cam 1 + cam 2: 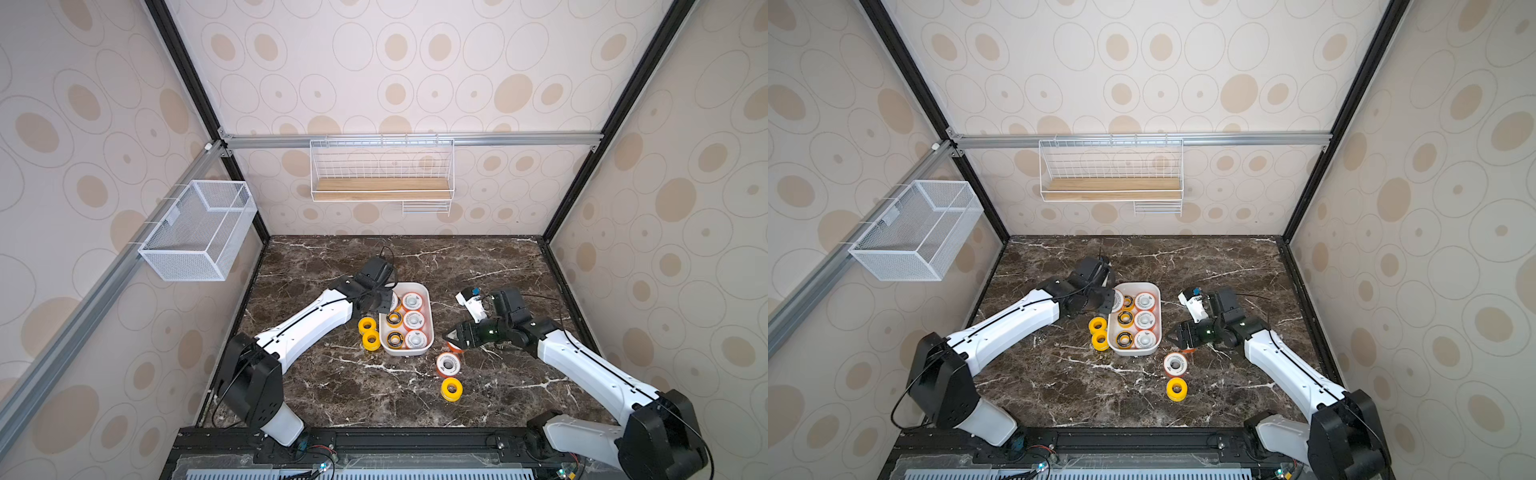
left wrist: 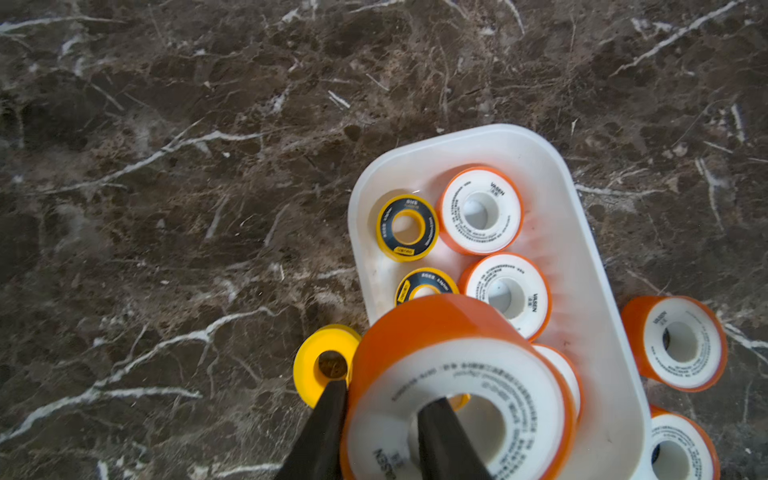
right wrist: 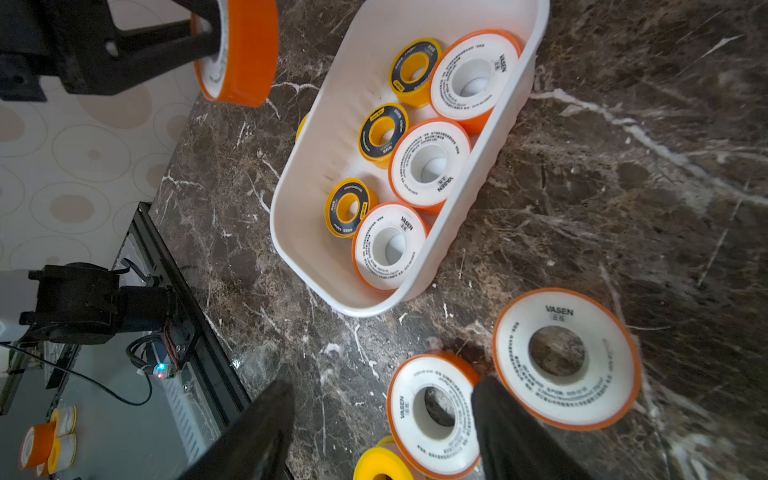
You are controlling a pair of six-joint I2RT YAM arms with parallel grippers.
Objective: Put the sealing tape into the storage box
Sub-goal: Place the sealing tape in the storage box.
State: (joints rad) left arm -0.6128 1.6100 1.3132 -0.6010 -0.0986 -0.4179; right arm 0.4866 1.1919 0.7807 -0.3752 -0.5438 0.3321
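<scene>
The storage box (image 1: 430, 309) (image 1: 1158, 307) is a white tub in mid-table holding several sealing tape spools, white-faced with orange rims (image 1: 414, 320) and black-ringed yellow (image 1: 394, 339). My left gripper (image 1: 384, 302) (image 2: 386, 395) is shut on a white-faced, orange-rimmed spool (image 2: 457, 374) (image 3: 245, 50), one finger through its hole, above the box's far left end. My right gripper (image 1: 450, 335) (image 3: 382, 386) stands open right of the box, over loose white-faced spools (image 3: 432, 415) (image 3: 565, 357) on the table, gripping nothing. Two plain yellow spools (image 1: 367, 325) (image 1: 371, 340) lie left of the box.
Another plain yellow spool (image 1: 451, 388) lies toward the table's front, past a white-faced one (image 1: 448, 364). A white wire-mesh basket (image 1: 195, 232) hangs on the left wall and a wire shelf with a wooden base (image 1: 380, 185) on the back wall.
</scene>
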